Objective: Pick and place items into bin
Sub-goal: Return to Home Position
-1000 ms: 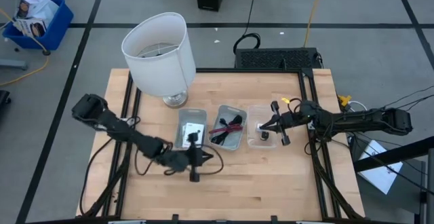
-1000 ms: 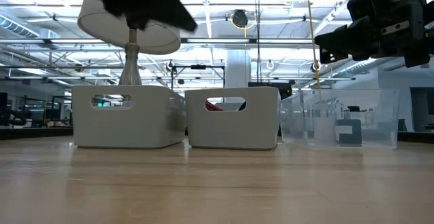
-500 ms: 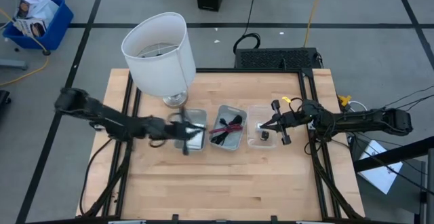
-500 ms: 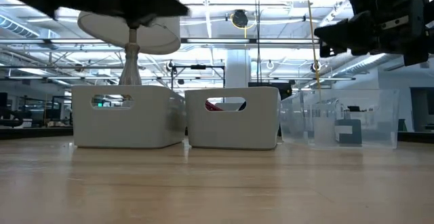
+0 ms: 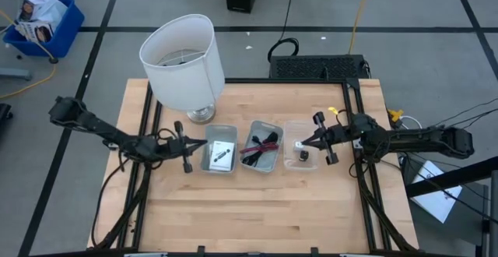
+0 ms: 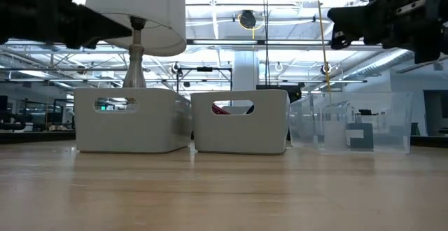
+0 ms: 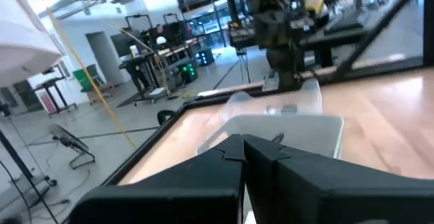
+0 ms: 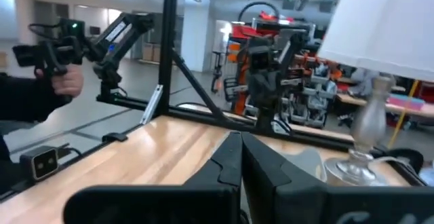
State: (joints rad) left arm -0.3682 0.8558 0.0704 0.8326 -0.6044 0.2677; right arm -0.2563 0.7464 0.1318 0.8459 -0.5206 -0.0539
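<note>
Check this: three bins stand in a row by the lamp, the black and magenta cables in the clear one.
Not the clear bin: the high view shows the cables in the middle gray bin. The row by the lamp is right.

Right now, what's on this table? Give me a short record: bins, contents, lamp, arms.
left gray bin: white packet with black print
middle gray bin: black and magenta cables
clear bin: small black cube
lamp: upright, behind left gray bin
left gripper: fingers shut, empty, raised beside left gray bin
right gripper: fingers shut, empty, raised over clear bin
</note>
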